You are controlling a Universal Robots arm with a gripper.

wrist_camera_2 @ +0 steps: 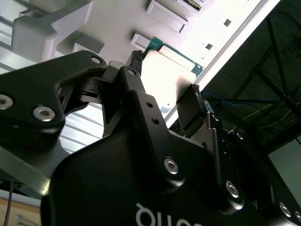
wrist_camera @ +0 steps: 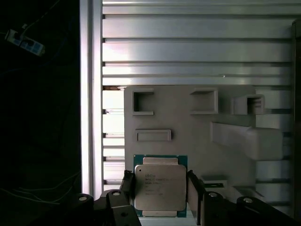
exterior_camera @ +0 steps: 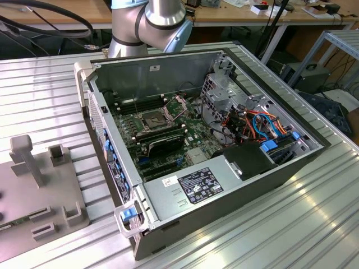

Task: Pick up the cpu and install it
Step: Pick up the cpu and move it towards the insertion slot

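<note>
First wrist view: looking straight down on the cpu, caught between the black fingers of the gripper.
Cpu: silver lid up, green rim around it, right over the grey tray, close to one edge; lifted, not resting.
Gripper: clamped on the cpu, one finger tight against each of two opposite sides.
Second wrist view: same story, cpu wedged between the two fingertips.
Tray: pale grey, moulded pockets, flat on the ribbed metal counter.
Exterior view: open computer case on the counter, tray out at the exterior view's left, well apart from the socket on the board inside; arm rising behind the case.
</note>
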